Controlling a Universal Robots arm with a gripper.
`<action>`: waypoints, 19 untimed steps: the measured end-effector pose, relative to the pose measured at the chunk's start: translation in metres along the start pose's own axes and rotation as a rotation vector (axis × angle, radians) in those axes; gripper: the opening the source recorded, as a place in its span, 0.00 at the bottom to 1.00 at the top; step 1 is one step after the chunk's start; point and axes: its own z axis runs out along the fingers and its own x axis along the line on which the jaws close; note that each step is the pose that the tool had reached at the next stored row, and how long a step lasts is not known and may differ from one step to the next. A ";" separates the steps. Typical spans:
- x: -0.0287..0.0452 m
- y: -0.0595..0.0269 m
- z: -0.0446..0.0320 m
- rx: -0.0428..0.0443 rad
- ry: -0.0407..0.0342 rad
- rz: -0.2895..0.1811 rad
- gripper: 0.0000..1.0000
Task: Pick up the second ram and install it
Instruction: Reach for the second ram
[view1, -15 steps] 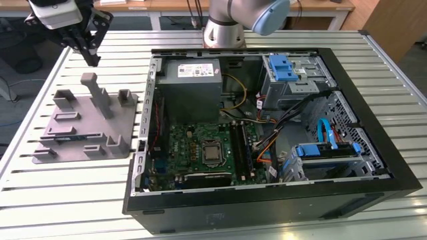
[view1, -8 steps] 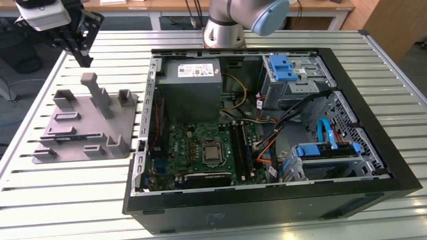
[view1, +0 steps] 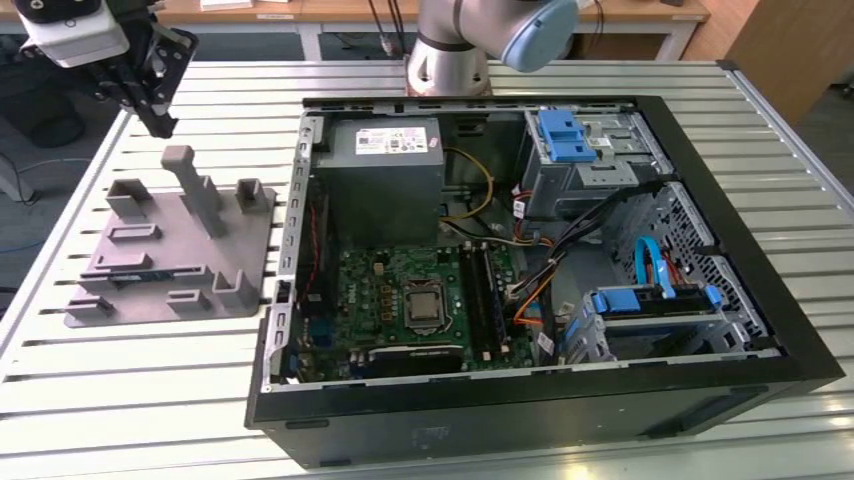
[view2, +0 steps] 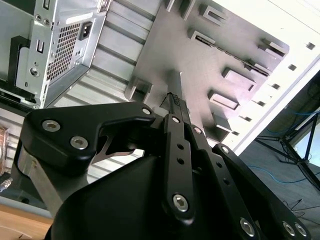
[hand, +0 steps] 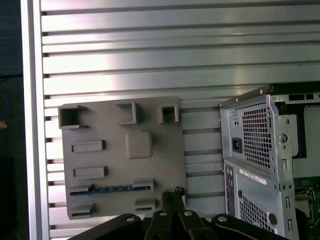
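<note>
1. We see the hand (view2: 174, 99) hanging well above the grey holder tray (hand: 165, 150), its fingers pressed together.
2. The second ram (hand: 110, 189) lies flat in a slot near one edge of the tray, with upright posts (view1: 200, 190) standing around it.
3. Just beside the tray, on the exterior view's right, the open computer case (view1: 747, 200) rests on the slatted surface (view1: 134, 400), its motherboard (view1: 400, 300) exposed.

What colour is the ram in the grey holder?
Second ram: blue-green, best in the first wrist view.
</note>
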 end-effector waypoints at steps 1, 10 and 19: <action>0.0009 -0.0001 0.0005 -0.0001 -0.0001 0.000 0.10; 0.0084 -0.0008 0.0036 0.0001 0.0001 0.000 0.10; 0.0205 -0.0019 0.0072 0.0000 0.0000 0.000 0.10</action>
